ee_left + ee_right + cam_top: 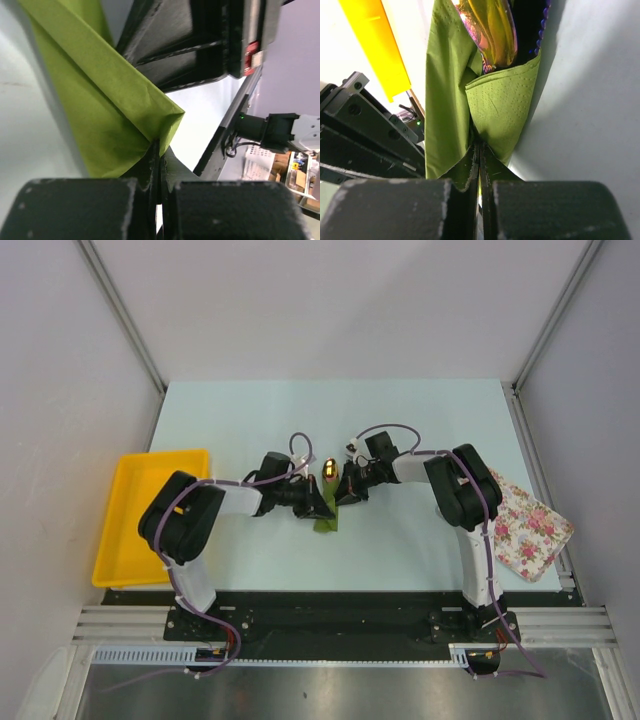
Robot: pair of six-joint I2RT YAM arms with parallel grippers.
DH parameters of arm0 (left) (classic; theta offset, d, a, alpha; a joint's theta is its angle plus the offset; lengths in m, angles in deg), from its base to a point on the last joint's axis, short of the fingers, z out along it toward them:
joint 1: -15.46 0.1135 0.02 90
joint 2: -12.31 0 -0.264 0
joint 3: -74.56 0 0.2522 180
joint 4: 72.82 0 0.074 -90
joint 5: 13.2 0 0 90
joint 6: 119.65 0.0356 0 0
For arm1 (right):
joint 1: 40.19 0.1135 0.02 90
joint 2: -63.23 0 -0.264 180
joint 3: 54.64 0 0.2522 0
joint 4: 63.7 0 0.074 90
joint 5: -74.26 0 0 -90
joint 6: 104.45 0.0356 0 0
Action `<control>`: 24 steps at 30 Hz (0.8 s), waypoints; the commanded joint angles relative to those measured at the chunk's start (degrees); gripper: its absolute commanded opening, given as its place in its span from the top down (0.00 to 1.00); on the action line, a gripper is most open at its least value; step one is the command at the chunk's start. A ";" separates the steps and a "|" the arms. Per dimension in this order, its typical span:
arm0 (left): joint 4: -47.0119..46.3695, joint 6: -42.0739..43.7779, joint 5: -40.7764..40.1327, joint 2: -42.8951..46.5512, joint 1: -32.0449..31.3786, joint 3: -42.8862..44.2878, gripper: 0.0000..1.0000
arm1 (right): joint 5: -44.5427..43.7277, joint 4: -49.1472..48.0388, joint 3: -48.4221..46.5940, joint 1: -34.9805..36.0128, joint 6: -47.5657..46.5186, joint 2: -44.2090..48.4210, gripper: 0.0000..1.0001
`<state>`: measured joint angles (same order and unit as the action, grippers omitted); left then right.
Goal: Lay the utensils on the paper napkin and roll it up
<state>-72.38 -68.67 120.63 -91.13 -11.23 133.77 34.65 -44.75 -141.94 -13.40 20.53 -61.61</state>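
Left pincer [159,150] and right pincer [480,150] both clamp the paper napkin [447,100]. If you pull them apart it may tear, and the utensils [492,30] could slip out at twelve o'clock.

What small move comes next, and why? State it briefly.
Probably turn both wrists to roll the napkin another wrap around the spoon: the left tool and right tool are each shut on napkin folds, and the wrap looks loose, with the gold head showing.

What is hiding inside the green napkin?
A shiny gold utensil head pokes out the top of the green napkin. Its handle and any other utensils are hidden by the folded paper.
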 commanded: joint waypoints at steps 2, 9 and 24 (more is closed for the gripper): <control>-5.48 -4.39 2.75 1.14 -2.21 1.04 1.00 | -7.50 3.69 1.20 0.20 -2.55 -3.13 1.00; -13.12 -7.91 2.31 -4.13 -3.10 1.04 1.00 | -7.50 3.42 1.29 0.20 -2.20 -3.31 1.00; -15.68 -7.29 0.03 -10.90 -0.82 -1.68 0.97 | -7.33 6.84 -0.73 0.02 -3.25 -1.99 0.91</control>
<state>-87.11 -75.38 120.72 -99.21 -12.90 132.98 34.67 -44.09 -142.33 -13.40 20.51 -61.70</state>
